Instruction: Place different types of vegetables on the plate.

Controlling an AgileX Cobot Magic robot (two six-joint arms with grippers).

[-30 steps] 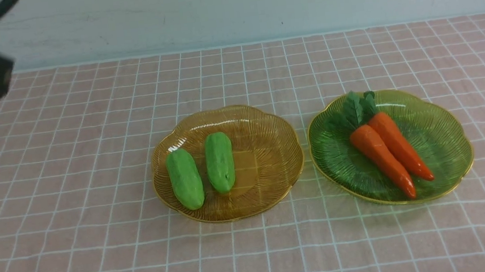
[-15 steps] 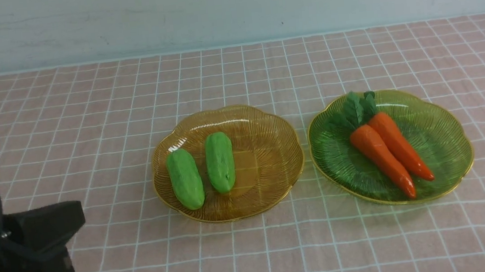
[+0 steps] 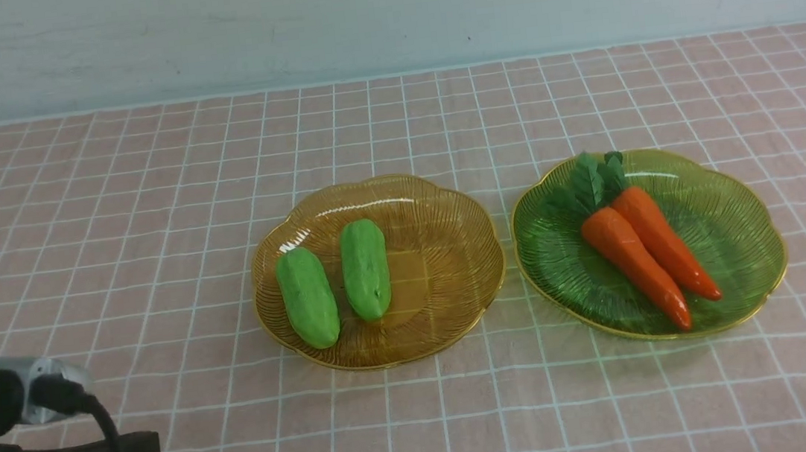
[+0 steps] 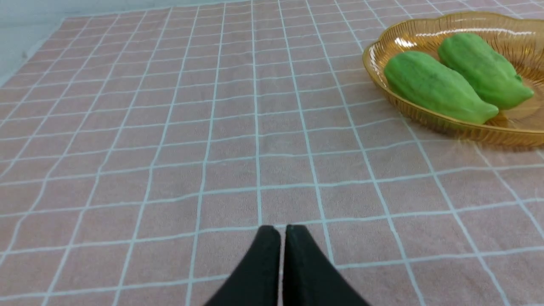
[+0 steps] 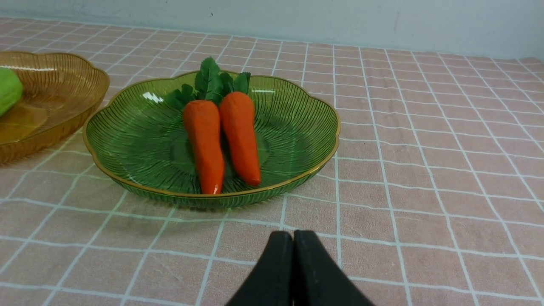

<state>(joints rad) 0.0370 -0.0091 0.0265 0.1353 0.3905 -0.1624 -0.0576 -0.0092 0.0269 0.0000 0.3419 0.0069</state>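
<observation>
The left gripper [image 4: 282, 231] has its two black fingers pressed together with nothing between them, its tips well above the pink checked cloth [image 4: 170, 127] that covers the counter, well short of the nearest plate. In the front view only the body of the left arm [image 3: 29, 445] shows, a dark block with a silver part and a black cable, down in the near left corner. The right gripper [image 5: 293, 238] is likewise closed and empty, its tips well above the cloth just in front of the green plate [image 5: 306, 127]; the right arm does not appear in the front view. Outward from the left gripper, the amber plate [image 3: 438, 207] sits near the middle of the counter, ribbed glass with a gold scalloped rim. On its left half lie the two green cucumbers side by side, not quite touching: the left cucumber [image 3: 307, 297] nearer the rim and a little closer to the robot, the right cucumber [image 3: 365, 269] toward the plate's centre. Just beside the amber plate, to the right and close without touching, stands the green plate of the same make. On it lie the two orange carrots, pressed against each other along their length, leafy tops [image 3: 589, 180] pointing away from the robot and tips toward it: the left carrot [image 3: 631, 262] and the right carrot [image 3: 663, 240].
</observation>
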